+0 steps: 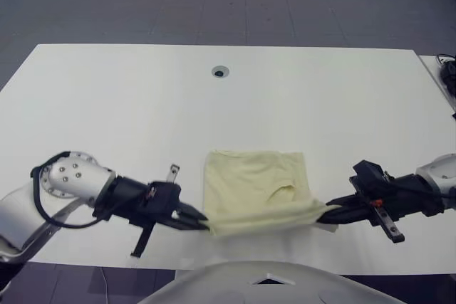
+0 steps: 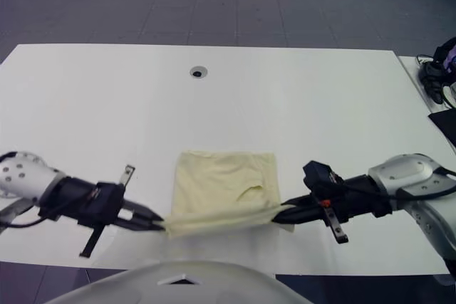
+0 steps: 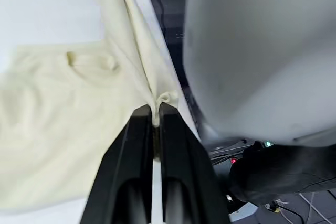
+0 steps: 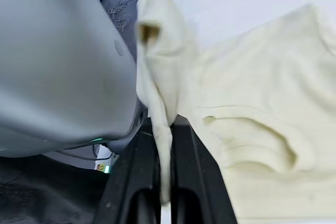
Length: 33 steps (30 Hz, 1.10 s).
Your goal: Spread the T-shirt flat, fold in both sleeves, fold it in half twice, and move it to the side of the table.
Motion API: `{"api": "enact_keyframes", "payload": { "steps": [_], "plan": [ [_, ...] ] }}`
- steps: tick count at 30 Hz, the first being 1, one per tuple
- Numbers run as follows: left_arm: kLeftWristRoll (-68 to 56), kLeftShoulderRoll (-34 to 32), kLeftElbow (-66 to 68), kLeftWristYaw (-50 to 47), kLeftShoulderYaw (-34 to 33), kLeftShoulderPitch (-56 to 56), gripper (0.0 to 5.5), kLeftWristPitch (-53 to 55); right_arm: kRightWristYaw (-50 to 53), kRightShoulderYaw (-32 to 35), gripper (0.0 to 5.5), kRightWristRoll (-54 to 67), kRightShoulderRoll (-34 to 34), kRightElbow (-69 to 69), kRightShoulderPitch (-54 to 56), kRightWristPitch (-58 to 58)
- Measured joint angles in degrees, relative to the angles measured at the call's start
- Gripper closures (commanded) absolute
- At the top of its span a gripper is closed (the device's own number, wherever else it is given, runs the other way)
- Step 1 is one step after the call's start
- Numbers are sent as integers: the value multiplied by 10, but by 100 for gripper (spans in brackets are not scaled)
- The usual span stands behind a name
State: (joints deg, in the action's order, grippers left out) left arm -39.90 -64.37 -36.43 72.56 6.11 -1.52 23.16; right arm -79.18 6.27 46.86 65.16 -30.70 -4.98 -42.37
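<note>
The pale yellow T-shirt [image 1: 253, 186] lies folded into a rough square near the front edge of the white table [image 1: 142, 119]. My left gripper [image 1: 205, 226] is shut on the shirt's near left corner, lifting it well off the table. My right gripper [image 1: 326, 213] is shut on the near right corner. The near hem is stretched taut between them, raised off the table. In the left wrist view the black fingers [image 3: 137, 145] pinch a bunch of fabric [image 3: 63, 108]. In the right wrist view the cloth [image 4: 157, 77] hangs clamped between the fingers [image 4: 184, 150].
A round cable hole [image 1: 220, 71] sits in the table far from me, at the middle. Dark cables and gear [image 2: 436, 72] lie past the table's right edge. Bare white surface spreads left, right and beyond the shirt.
</note>
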Motion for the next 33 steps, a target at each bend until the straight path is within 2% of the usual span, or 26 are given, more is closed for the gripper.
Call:
{"api": "enact_keyframes", "payload": {
  "steps": [7,12,19,20,23,27,33],
  "plan": [
    [78,151,239,44,113,-226,550,23,-13,-127,547,-64,-79,178,167,-6],
    [141,198,379,95,160,-283,550,16,-53,-199,547,-119,-140,329,270,-4],
    [197,256,526,127,173,-316,550,-24,-87,-234,547,-181,-192,478,321,19],
    [207,272,553,122,172,-324,514,-37,-87,-235,515,-187,-201,497,324,20],
    [230,307,614,97,165,-340,467,-73,-58,-226,470,-206,-231,543,333,29],
    [251,333,671,57,135,-351,393,-116,-5,-180,400,-209,-254,571,343,30],
    [331,361,765,-72,110,-353,288,-250,127,-114,300,-236,-275,585,342,71]
  ]
}}
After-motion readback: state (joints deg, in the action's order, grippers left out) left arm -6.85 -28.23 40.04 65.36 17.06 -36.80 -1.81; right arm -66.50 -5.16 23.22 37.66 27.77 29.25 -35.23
